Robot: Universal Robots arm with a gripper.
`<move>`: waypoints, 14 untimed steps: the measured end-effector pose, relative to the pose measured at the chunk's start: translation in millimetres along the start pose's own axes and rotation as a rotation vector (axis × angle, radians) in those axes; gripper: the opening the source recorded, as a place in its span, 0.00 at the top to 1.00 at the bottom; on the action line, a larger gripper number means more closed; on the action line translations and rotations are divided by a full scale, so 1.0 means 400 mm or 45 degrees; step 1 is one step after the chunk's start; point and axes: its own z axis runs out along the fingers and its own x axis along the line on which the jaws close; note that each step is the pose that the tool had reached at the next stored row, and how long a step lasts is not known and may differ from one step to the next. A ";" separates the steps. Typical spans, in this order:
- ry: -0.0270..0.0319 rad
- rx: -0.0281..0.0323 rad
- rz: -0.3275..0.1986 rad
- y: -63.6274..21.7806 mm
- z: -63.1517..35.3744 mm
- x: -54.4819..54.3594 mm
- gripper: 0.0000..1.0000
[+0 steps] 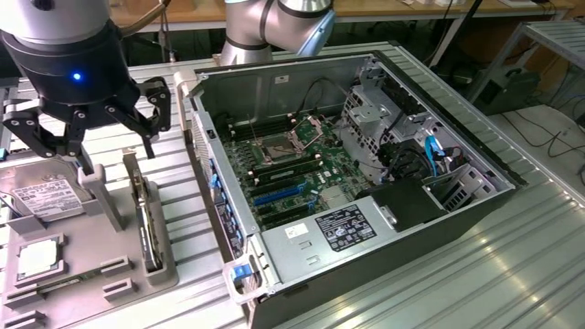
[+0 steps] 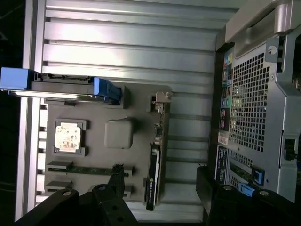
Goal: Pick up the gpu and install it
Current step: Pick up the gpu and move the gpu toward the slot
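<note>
the gripper hung at about 10 o'clock in the exterior view, over the far end of a grey tray. its fingers were spread wide apart and had hold of nothing. in the wrist view the gripper showed the same wide spread, with a dark finger to either side of the card.

the gpu stood on its long edge in a slot of the tray, at about 8 o'clock in the exterior view and roughly at 5 o'clock from the gripper. from the wrist camera the gpu appeared as a thin dark strip with its silver bracket at one end. the fingertips seemed to hang clear above it, though the angle made the gap hard to judge.

on the same tray a hard drive with a white label lay at 9 o'clock from the card, and a cpu chip sat near it. the open computer case lay on the ribbed metal table, just beside the tray, at 3 o'clock from the card, with its motherboard exposed.
</note>
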 end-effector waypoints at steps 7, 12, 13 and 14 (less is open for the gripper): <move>-0.0001 0.0000 0.001 -0.001 0.032 0.000 0.28; 0.0000 0.0001 0.001 -0.002 0.047 0.001 0.28; -0.0001 0.0001 0.001 -0.003 0.050 0.001 0.28; 0.0000 0.0001 0.001 -0.003 0.052 0.001 0.28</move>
